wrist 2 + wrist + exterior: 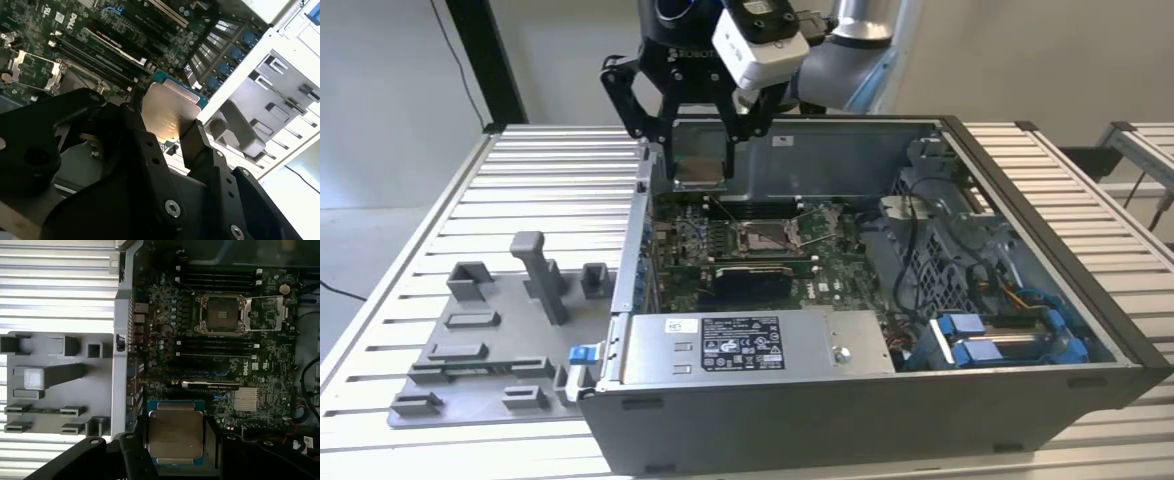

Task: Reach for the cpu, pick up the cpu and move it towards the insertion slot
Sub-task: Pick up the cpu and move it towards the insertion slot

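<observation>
Exterior view: a black two-fingered gripper point(698, 150) on a silver-grey robot arm point(854, 45) hangs above the rear edge of an open grey computer case point(881, 400). Its fingers are pinched on the cpu point(699, 172), a small flat square chip with a silvery metal top, gripping it by two opposite edges and carrying it clear of everything beneath. The insertion slot point(762, 236), a small square socket with a shiny silver frame and brownish centre, sits on the green circuit board point(834, 275) below the gripper and a little toward the camera, well apart from the chip. A grey plastic fixture tray point(494, 350) with upright blocks lies outside the case on the ribbed metal table point(547, 190), off toward the exterior view's left of the gripper. In the first wrist view, the chip point(175, 436) shows its metal top and teal rim between the dark fingers point(135, 460), with the open socket point(222, 315) farther out across the board and the tray point(55, 385) beyond the case wall. In the second wrist view, the chip point(170, 112) is clamped between the two black fingers point(197, 145), and the socket point(35, 72) lies beyond them on the board.
</observation>
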### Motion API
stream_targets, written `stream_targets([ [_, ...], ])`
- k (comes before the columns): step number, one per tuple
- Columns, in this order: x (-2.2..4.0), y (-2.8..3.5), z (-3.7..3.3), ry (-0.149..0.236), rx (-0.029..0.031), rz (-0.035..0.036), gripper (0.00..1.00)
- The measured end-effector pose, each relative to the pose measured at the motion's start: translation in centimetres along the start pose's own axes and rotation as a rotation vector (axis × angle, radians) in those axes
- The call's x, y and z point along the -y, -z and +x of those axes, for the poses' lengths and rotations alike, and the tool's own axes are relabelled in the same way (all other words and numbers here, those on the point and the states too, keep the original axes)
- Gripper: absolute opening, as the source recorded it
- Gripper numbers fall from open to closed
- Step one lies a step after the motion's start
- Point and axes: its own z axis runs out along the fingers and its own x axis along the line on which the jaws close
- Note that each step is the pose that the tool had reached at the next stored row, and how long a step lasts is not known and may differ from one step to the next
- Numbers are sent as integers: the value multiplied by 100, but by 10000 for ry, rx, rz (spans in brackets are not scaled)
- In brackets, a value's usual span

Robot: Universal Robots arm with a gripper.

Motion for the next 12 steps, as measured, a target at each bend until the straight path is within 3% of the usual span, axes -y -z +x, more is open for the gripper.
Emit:
stream_targets([
  [12,-12,-1,-501,-61,2,56,0],
])
